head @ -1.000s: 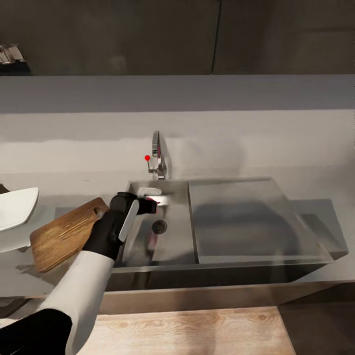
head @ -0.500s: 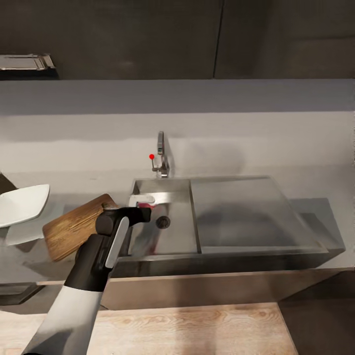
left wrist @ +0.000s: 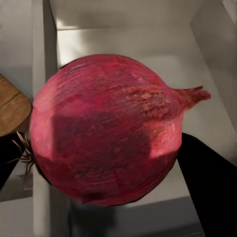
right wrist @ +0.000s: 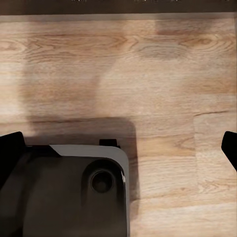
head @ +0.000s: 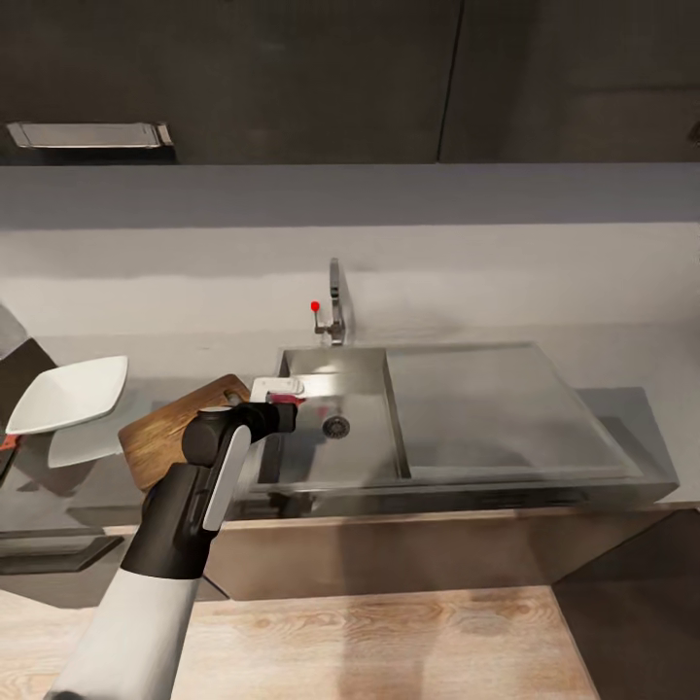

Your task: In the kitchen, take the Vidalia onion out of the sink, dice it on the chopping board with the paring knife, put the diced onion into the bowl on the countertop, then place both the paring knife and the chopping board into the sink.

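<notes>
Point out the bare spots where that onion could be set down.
Free: the flat steel drainboard right of the basin, and the grey countertop beyond it. Crowded: left of the rectangular steel sink, where the brown wooden chopping board, white squarish bowl and left end effector cluster.

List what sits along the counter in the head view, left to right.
Bowl → chopping board → left tool holding the onion at the basin's left edge → drain → drainboard.
</notes>
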You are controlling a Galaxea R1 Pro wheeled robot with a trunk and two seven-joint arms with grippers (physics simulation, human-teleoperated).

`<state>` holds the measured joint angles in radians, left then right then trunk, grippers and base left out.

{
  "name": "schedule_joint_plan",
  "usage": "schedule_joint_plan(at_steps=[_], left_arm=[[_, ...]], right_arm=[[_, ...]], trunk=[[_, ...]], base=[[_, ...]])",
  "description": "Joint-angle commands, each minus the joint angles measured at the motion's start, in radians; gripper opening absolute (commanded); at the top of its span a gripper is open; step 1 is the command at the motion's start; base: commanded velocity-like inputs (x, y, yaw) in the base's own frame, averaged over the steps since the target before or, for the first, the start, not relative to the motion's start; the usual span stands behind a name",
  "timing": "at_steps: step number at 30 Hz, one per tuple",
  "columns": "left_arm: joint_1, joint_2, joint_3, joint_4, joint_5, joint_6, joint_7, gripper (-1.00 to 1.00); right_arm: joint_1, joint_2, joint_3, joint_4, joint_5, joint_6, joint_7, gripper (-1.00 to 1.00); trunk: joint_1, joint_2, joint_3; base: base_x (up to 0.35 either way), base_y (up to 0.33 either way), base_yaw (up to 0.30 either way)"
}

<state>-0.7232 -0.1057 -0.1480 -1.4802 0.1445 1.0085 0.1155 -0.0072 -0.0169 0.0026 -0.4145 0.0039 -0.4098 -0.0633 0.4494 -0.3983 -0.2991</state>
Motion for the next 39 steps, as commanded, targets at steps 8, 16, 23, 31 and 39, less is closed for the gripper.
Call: schedule_joint_plan(at_steps=[8,16,23,31,39], left_arm=[[-0.001,0.0,0.0,-0.002,0.01,0.004,0.01,-1.0],[-0.001,0.0,-0.001,-0.002,0.01,0.004,0.01,-1.0],[-0.001,0.0,-0.001,-0.002,0.01,0.004,0.01,-1.0],[-0.001,0.0,0.0,-0.001,0.01,0.004,0.01,-1.0],[-0.001,0.0,-0.001,0.0,0.01,0.004,0.01,-1.0]], right_arm=[[0.0,0.0,0.0,0.0,0.001,-0.003,-0.003,1.0],[0.0,0.0,0.0,0.0,0.001,-0.003,-0.003,1.0],[0.0,0.0,0.0,0.0,0.001,-0.003,-0.003,1.0],[0.0,0.0,-0.001,0.0,0.001,-0.003,-0.003,1.0],[0.0,0.0,-0.001,0.0,0.001,-0.001,-0.003,1.0]], trunk=[[0.001,-0.002,0.011],[0.001,-0.002,0.024],[0.001,-0.002,0.035],[0.001,-0.002,0.048],[0.001,-0.002,0.056]], base=[[-0.001,0.011,0.0],[0.0,0.18,0.0],[0.0,0.287,0.0],[0.0,0.278,0.0],[0.0,0.043,0.0]])
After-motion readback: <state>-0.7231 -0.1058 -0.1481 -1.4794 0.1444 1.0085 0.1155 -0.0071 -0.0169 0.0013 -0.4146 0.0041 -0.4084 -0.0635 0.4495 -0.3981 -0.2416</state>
